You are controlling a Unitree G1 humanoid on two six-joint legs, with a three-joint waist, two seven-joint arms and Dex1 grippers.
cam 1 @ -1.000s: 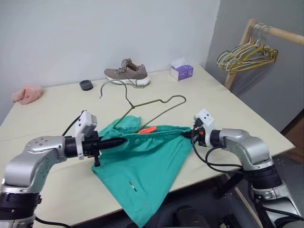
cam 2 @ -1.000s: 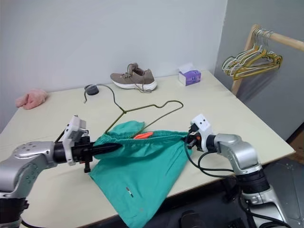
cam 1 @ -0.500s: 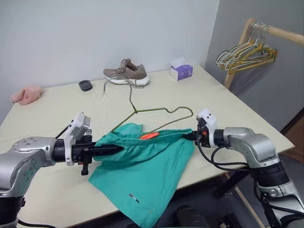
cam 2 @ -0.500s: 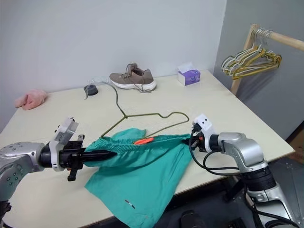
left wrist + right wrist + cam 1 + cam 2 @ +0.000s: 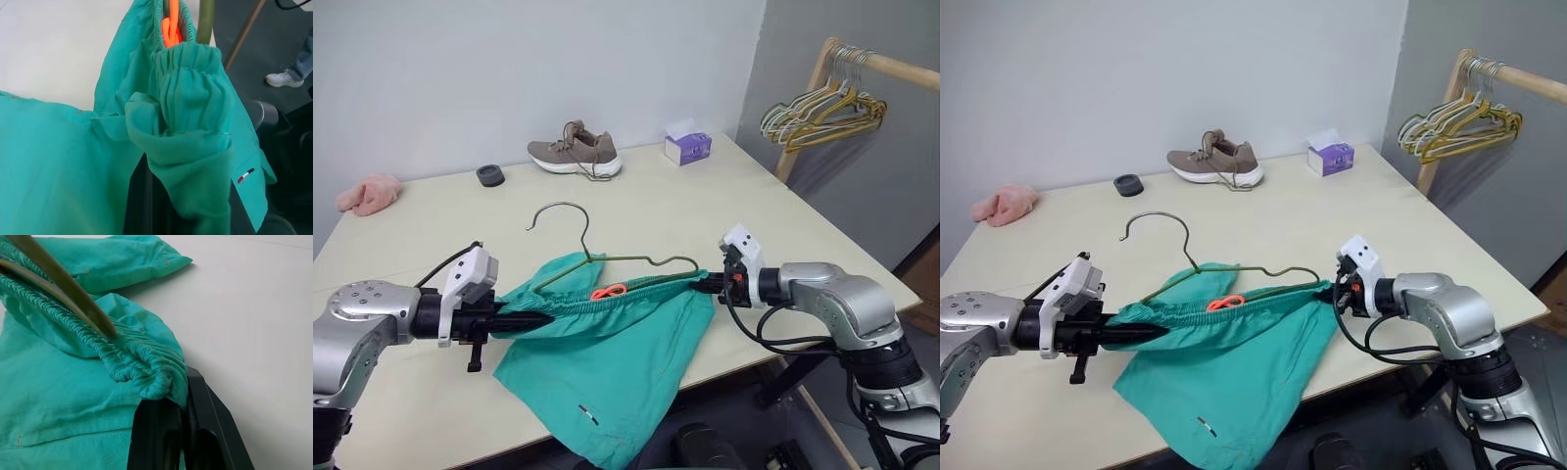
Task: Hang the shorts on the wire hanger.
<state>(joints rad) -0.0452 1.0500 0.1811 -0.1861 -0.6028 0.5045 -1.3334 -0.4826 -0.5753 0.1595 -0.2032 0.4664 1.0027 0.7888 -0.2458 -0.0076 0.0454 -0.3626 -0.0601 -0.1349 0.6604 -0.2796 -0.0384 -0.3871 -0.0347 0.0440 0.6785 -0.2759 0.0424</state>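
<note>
The teal shorts (image 5: pixel 607 352) hang stretched by their gathered waistband between my two grippers, with the legs draping over the table's front edge. My left gripper (image 5: pixel 533 318) is shut on the waistband's left end (image 5: pixel 188 98), with the orange drawstring (image 5: pixel 172 24) nearer the middle. At the right end (image 5: pixel 146 367), my right gripper (image 5: pixel 707 284) is also shut on the band. The olive wire hanger (image 5: pixel 585 240) rises out of the waistband opening. Its hook stands up over the table, and its lower part is hidden inside the cloth.
On the pale table (image 5: pixel 724 206), at the back, are a brown shoe (image 5: pixel 576 154), a purple tissue box (image 5: pixel 688 147), a small black disc (image 5: pixel 490 175) and a pink fluffy cloth (image 5: pixel 369 192). A wooden rack with a bunch of hangers (image 5: pixel 822 108) stands at the right. A person's shoe (image 5: pixel 286 78) is on the floor.
The hanger has come toward me, away from the shoe, and its hook now stands upright above the waistband. My left gripper has drawn left and toward me, pulling the band tauter.
</note>
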